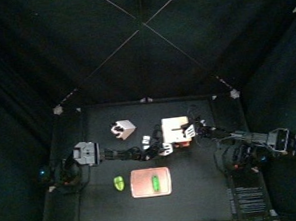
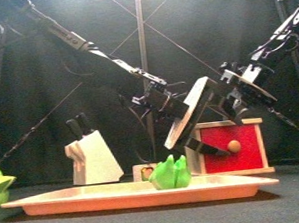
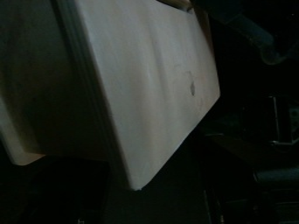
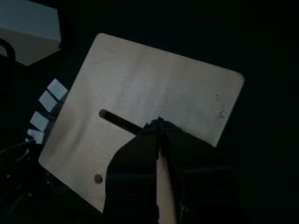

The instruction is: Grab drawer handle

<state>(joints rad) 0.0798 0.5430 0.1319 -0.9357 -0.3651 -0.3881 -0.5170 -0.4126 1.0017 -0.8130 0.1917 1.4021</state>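
**Right jaws rest shut on the drawer's flat cream top; left jaws spread wide beside it**

In the top view, the drawer (image 1: 177, 129) sits at about one o'clock from the table's (image 1: 202, 202) middle. From the front it shows a red face (image 2: 233, 147) with a small round handle (image 2: 232, 146) at its centre, and nothing touches that handle.

A cream panel (image 2: 190, 109) leans steeply at about eleven o'clock from the red face; it is part of the left gripper.

The right gripper (image 4: 158, 131) has its jaws nearly together, resting on the drawer's top. In the right wrist view the jaws meet over the cream surface, close to a dark slot (image 4: 117, 118) cut into it.

The left gripper (image 2: 152, 95) hangs at seven o'clock of the drawer, just beside it, jaws spread fully apart and holding nothing. The left wrist view is mostly filled with the drawer's pale top.

Elsewhere on the table:
- A white knife block (image 1: 122, 131) stands at eleven o'clock from the table's middle.
- A pinkish board (image 1: 152, 180) lies at six o'clock.
- A green piece (image 1: 119, 183) lies at nine o'clock of the board, just beside it.
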